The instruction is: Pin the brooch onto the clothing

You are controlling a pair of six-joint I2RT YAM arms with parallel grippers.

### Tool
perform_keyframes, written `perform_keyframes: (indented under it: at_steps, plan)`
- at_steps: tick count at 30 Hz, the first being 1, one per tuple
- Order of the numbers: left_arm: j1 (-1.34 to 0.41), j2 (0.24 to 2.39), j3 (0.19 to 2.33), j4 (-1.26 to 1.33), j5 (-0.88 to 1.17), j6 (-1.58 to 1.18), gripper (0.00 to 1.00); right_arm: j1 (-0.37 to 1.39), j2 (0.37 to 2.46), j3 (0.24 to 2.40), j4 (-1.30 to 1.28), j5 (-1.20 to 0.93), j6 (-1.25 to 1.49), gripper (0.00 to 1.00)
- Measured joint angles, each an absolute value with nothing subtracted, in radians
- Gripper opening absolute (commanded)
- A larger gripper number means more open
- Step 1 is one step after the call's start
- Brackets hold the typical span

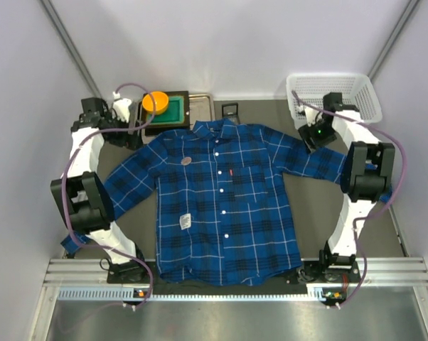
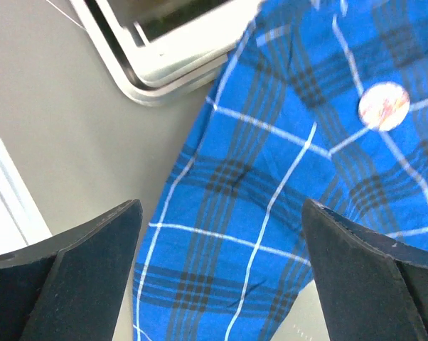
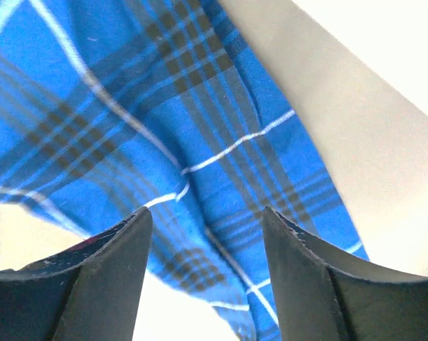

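Note:
The clothing [image 1: 221,206], a blue plaid shirt, lies spread flat on the table with its collar at the far side. The brooch [image 1: 186,159], a small round pinkish disc, rests on the chest to the left of the button line; it also shows in the left wrist view, brooch [image 2: 384,106]. My left gripper [image 1: 132,135] hovers over the shirt's left shoulder, left gripper [image 2: 221,213] wide open with only cloth [image 2: 271,213] below it. My right gripper [image 1: 310,138] is over the right sleeve, right gripper [image 3: 205,217] open, jaws apart above the sleeve [image 3: 200,128].
An orange round dish [image 1: 156,101] sits on a green block [image 1: 174,110] beside a metal tray [image 1: 202,106] at the far left; the tray's rim [image 2: 171,60] is close to the shoulder. A white basket [image 1: 342,89] stands far right. A small black object [image 1: 230,110] lies behind the collar.

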State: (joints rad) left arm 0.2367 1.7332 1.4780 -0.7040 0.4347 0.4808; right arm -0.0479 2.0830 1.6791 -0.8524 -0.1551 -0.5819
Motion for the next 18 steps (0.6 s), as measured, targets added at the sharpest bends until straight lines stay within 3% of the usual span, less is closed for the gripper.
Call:
perform_keyframes:
  at_steps: [5,6,11,15,18]
  plan:
    - [0.237,1.599,1.473,-0.593,0.454,0.382,0.98,-0.027,1.84,1.657,-0.842,-0.213,-0.532,0.82]
    - [0.237,1.551,1.462,-0.554,0.458,0.353,0.98,-0.015,1.771,1.657,-0.827,-0.226,-0.519,0.99]
    - [0.234,1.363,1.479,-0.494,0.49,0.252,0.98,0.014,1.501,1.655,-0.703,-0.323,-0.417,0.99]
    - [0.214,1.378,1.615,-0.582,0.508,0.235,0.98,0.017,1.36,1.604,-0.581,-0.404,-0.288,0.99]
    - [0.196,1.384,1.576,-0.654,0.494,0.229,0.98,0.017,1.289,1.477,-0.545,-0.492,-0.267,0.99]
